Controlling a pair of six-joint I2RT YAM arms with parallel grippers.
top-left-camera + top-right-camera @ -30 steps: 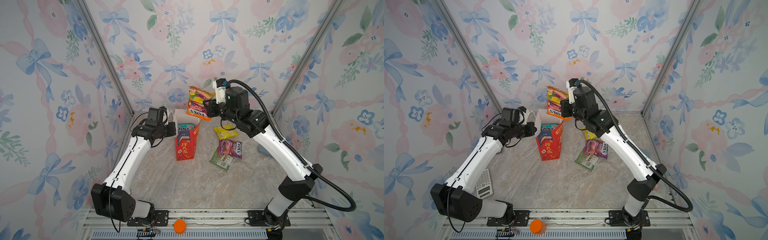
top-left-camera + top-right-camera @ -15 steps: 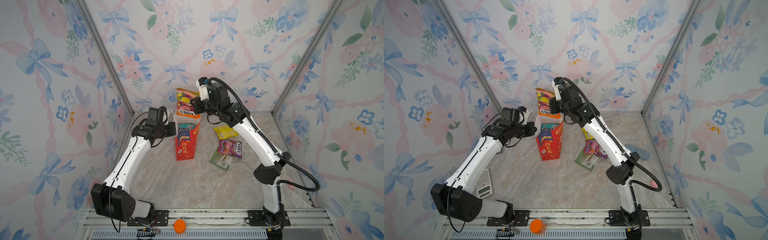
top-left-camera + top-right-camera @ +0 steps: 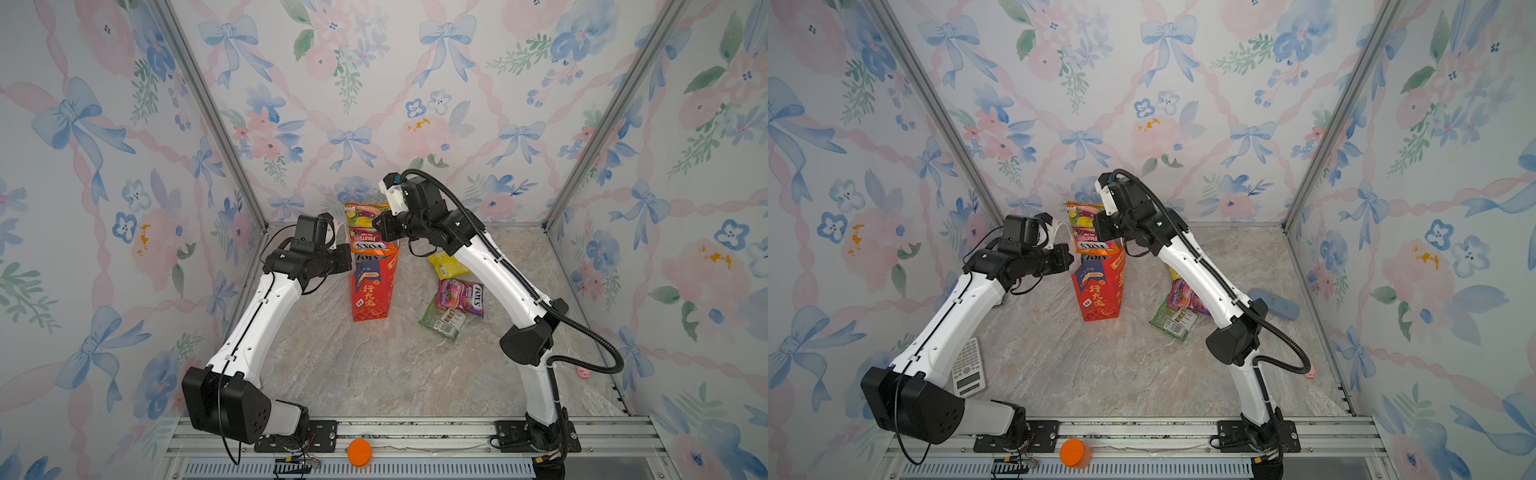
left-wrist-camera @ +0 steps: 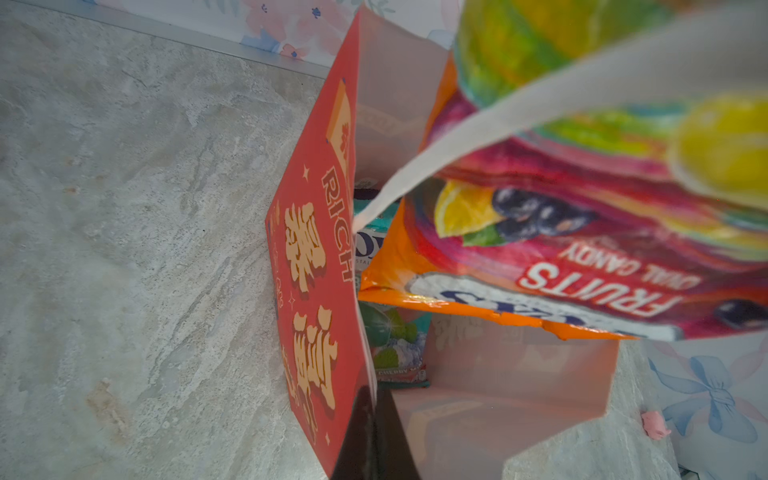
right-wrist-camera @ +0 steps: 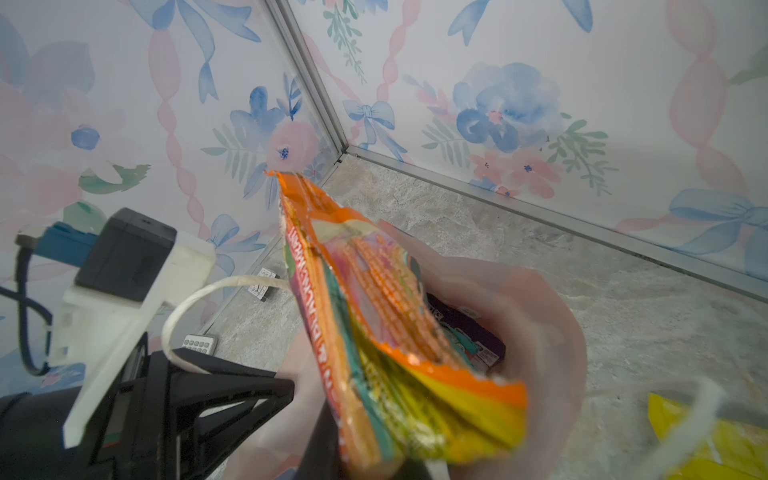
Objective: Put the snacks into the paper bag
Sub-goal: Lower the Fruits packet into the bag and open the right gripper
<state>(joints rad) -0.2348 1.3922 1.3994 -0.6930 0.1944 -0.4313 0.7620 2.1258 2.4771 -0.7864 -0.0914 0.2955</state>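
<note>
Over paper bag [image 3: 372, 291], orange packet [image 3: 365, 232] upright

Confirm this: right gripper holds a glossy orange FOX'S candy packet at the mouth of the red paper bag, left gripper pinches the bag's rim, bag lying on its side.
One thing is wrong: the red paper bag stands upright, mouth up, as both top views show. The right gripper does hold the glossy orange FOX'S candy packet at its mouth; the left gripper pinches its rim.
</note>
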